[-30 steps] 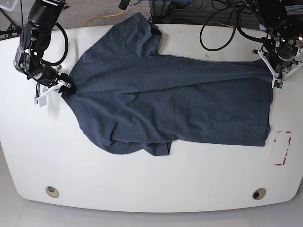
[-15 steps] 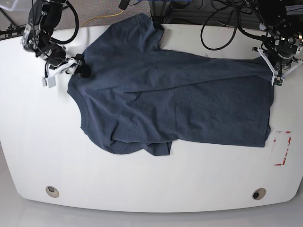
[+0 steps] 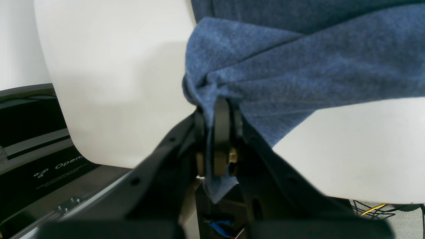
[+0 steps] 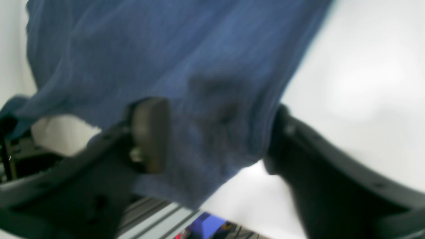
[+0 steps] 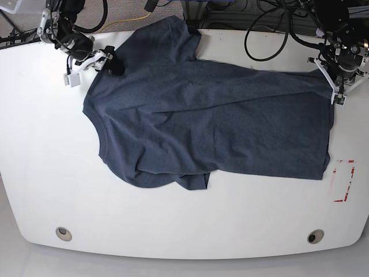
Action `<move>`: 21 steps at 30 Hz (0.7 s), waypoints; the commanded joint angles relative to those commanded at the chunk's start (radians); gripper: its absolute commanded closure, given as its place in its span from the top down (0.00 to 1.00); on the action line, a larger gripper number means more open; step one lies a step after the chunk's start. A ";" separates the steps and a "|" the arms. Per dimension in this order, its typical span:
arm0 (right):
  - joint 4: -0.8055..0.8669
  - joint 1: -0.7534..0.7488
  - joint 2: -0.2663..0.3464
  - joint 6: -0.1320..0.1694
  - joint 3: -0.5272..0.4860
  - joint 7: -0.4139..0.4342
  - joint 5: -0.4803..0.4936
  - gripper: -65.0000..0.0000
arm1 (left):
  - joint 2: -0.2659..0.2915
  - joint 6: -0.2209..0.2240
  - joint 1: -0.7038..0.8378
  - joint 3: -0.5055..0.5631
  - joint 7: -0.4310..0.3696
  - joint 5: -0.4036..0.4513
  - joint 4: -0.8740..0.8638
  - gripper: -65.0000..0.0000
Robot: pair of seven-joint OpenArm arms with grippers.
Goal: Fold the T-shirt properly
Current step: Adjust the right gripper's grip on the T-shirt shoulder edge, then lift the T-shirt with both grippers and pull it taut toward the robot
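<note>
Writing: "Open…" partly readable on dark base [image 3: 49, 169].
T-shirt [image 5: 219, 127]: heathered navy knit, plain side up, spread on white desk [image 5: 173, 225].
Left gripper [image 3: 219, 132]: fingers pinching shirt edge, far right desk edge.
Right gripper [image 4: 212, 139]: fingers spread, cloth between.

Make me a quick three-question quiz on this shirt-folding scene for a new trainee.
1. True or false: the left hand is shut on an edge of the T-shirt.
2. Pick one. In the base view, the side of the T-shirt facing up is: A) plain, B) printed with white lettering, C) striped.
3. Fill the blank: the red tape marks on the table lie on the side nearer the ___ hand.

Key: 1 true; 2 A; 3 left.
</note>
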 joint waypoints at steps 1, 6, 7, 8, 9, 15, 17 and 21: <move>0.011 -0.003 -0.006 0.000 -0.009 0.000 0.000 0.46 | 0.002 0.000 0.000 0.000 0.000 0.000 0.000 0.00; 0.034 -0.011 -0.032 0.000 -0.038 0.000 0.000 0.28 | 0.005 0.000 0.000 0.000 0.000 0.000 0.000 0.00; 0.035 -0.011 -0.032 0.000 -0.038 0.000 -0.002 0.22 | 0.005 0.000 0.000 0.000 0.000 0.000 0.000 0.00; 0.035 -0.011 -0.032 0.000 -0.038 0.000 0.000 0.15 | 0.005 0.000 0.000 0.000 0.000 0.000 0.000 0.00; 0.037 -0.011 -0.032 0.000 -0.038 0.000 0.002 0.06 | 0.005 0.000 0.000 0.000 0.000 0.000 0.000 0.00; 0.149 -0.071 -0.026 0.008 -0.032 0.000 0.002 0.00 | 0.006 0.000 0.000 -0.008 -0.003 -0.008 0.002 0.00; 0.210 -0.107 -0.026 0.009 -0.032 0.000 0.002 0.00 | 0.015 0.000 0.002 -0.017 -0.005 -0.009 0.005 0.00; 0.272 -0.175 -0.026 0.009 -0.032 0.002 0.003 0.00 | 0.064 0.000 0.002 -0.107 -0.005 -0.008 0.006 0.00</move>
